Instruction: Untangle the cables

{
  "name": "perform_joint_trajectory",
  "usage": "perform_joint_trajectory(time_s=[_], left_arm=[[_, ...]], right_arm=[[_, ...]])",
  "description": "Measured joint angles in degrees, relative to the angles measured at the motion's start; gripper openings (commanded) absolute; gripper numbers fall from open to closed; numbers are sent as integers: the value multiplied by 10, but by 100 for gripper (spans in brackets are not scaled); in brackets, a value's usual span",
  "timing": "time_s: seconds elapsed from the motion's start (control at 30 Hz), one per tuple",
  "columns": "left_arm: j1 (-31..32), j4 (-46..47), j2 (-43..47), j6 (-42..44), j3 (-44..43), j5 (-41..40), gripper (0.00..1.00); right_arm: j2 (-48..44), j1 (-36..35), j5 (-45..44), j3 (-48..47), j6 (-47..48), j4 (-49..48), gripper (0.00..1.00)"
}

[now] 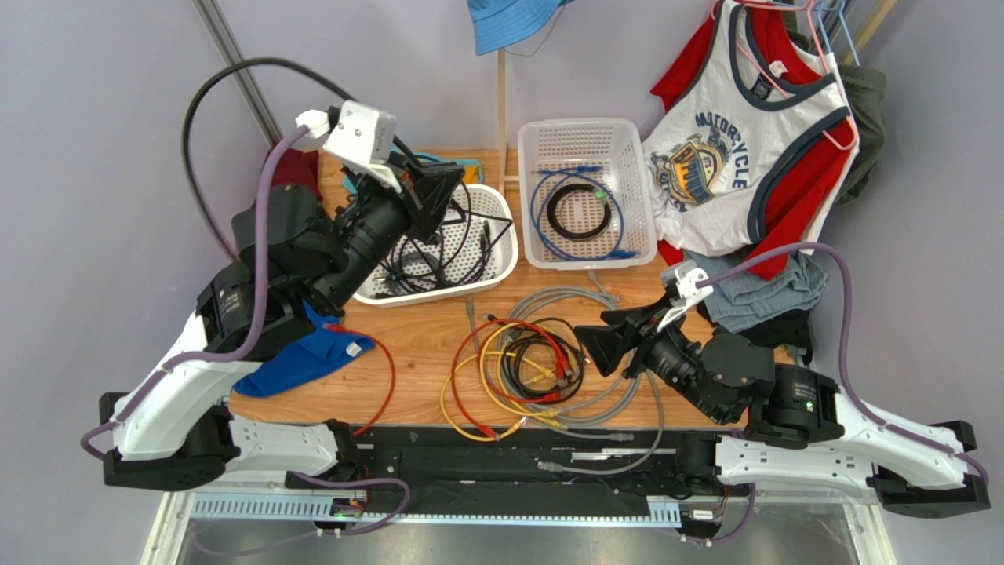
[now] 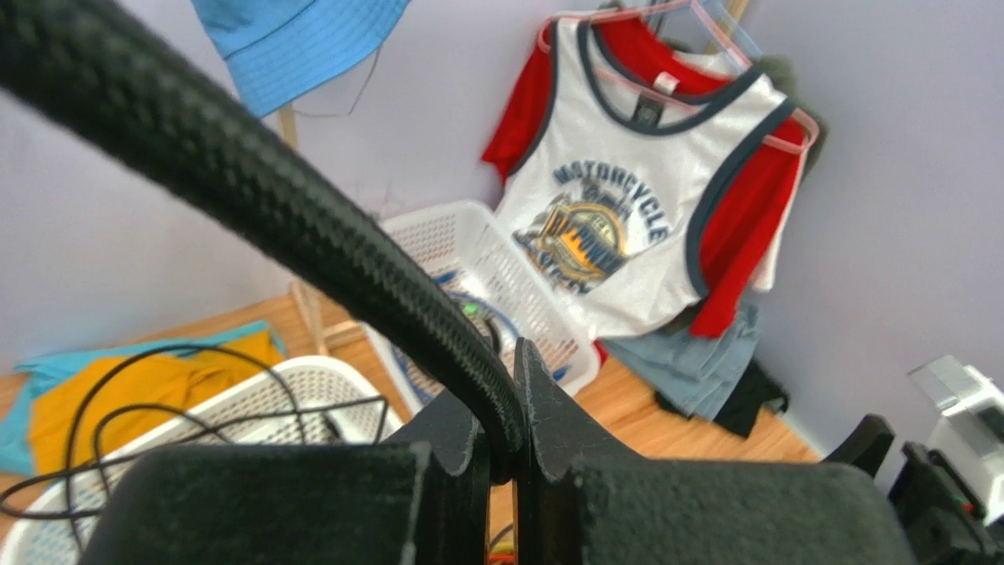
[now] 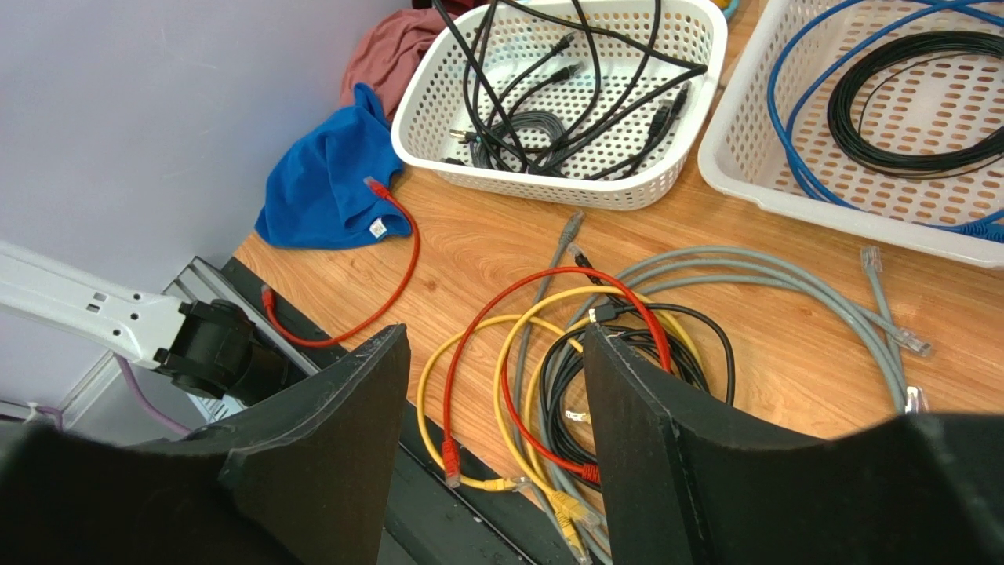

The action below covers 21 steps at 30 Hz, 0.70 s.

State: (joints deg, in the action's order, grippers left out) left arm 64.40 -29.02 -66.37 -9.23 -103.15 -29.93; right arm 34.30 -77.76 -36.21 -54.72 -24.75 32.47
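Here, the tangled cables (image 1: 530, 371) lie mid-table (image 1: 424, 336) under the right gripper (image 3: 489, 389), whose jaws stand apart. The left gripper (image 2: 504, 400) is clenched on a black cable (image 2: 295, 224) above the round-cornered basket (image 1: 510, 253). Lifting may drag crossed neighbouring loops out.

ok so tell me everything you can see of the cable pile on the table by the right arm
The cable pile is a loose heap of thin flexible cords lying flat on the wooden table: red and yellow loops around a black coil, grey loops spreading out to one side. They overlap and cross one another. Small plug ends show; the yellow ones reach the table's near edge. The right gripper hangs above it, jaws open, gripping nothing.
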Motion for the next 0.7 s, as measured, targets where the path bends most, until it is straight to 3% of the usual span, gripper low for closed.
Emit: perform_joint_trajectory(time_s=[0.3,0.7], left_arm=[[-42,-138,-121,23,-165,-27,0],[-203,-171,-157,17,-175,-6,0]], right_arm=[[-5,0,1,35,-6,0,59],[-48,0,0,47,-3,1,58]])
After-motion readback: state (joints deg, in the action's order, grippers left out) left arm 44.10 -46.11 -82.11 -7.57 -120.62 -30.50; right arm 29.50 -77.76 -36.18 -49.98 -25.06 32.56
